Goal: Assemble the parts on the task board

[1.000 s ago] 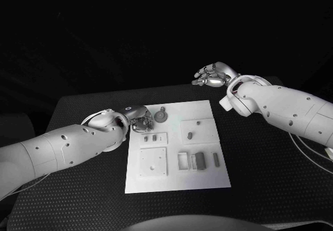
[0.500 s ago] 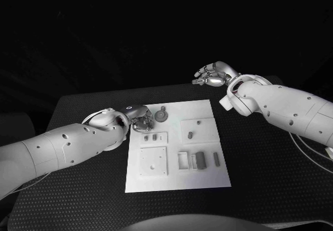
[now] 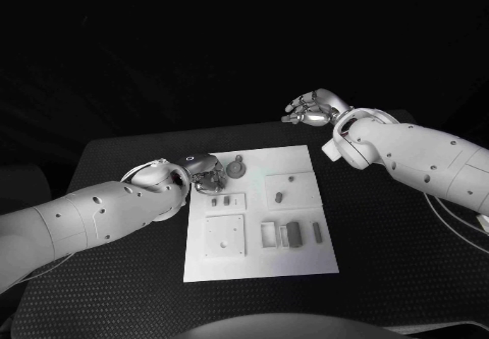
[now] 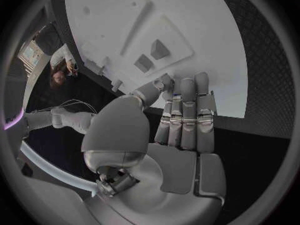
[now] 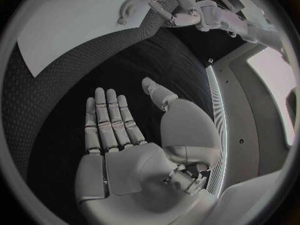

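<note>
We judge assembly barely begun: grey parts [image 3: 293, 234] lie loose on the task board [image 3: 260, 265]. Left hand [image 3: 207, 173] hovers at its far-left corner, right hand [image 3: 314, 109] beyond it; the left hand's fingers are closed in, the right hand's are spread, empty.

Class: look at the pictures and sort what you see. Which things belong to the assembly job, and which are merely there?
Belonging to the job:
task board
round grey part near the board's far edge
long grey part lying flat on the board
left hand, at the board's far left corner

Merely there:
black table
right hand, held open beyond the board, holding nothing
</note>
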